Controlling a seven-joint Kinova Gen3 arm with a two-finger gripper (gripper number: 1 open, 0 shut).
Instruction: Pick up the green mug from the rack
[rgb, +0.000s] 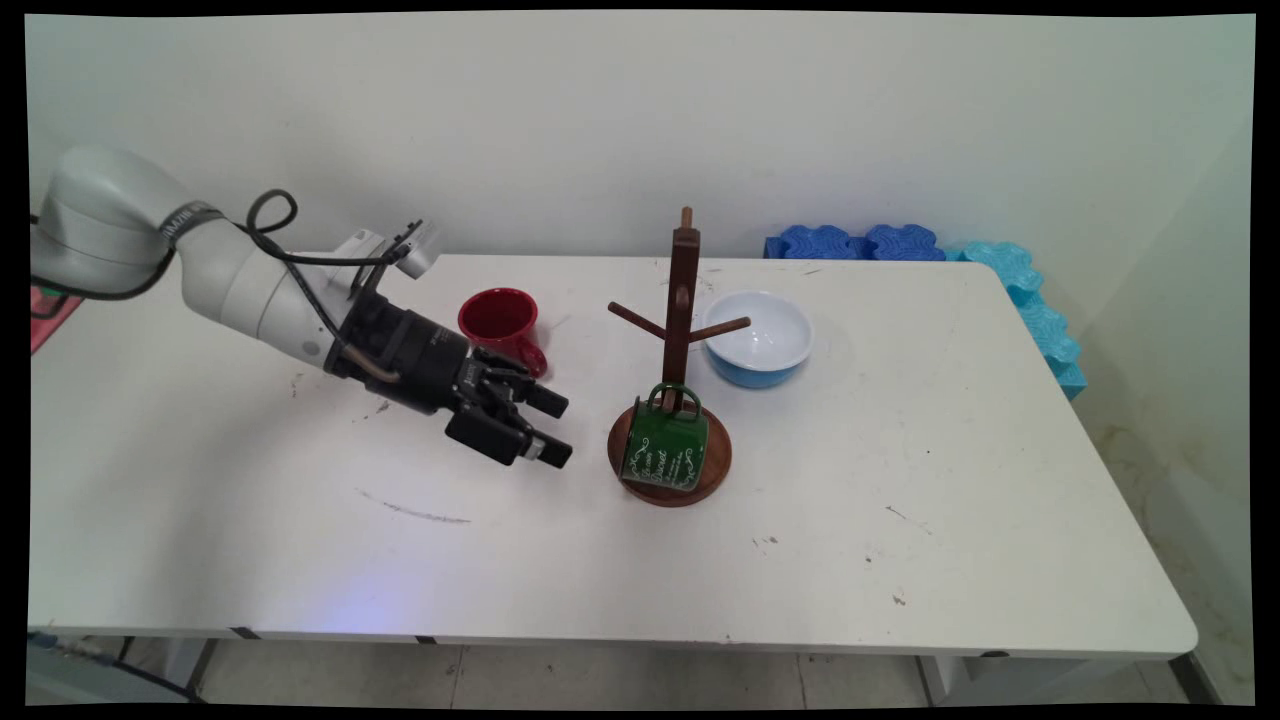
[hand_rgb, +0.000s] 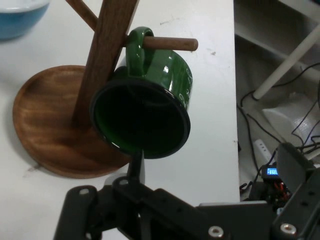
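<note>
My black gripper (rgb: 558, 428) hovers just above the table, left of a wooden mug tree (rgb: 682, 290), and points at it. Its two fingers stand apart, open, with nothing between them. A green enamel mug (rgb: 665, 450) with white lettering hangs by its handle from a low peg of the tree, over the round base (rgb: 716, 468). In the hand view the green mug (hand_rgb: 145, 120) shows its dark mouth straight ahead, with the peg (hand_rgb: 170, 43) through its handle. A red mug (rgb: 498, 322) stands on the table just behind my hand.
A bowl (rgb: 757, 340), blue outside and white inside, sits right of the tree's post. Blue foam pieces (rgb: 860, 243) line the table's far right corner and right edge. The tree's two upper pegs (rgb: 720, 328) are bare.
</note>
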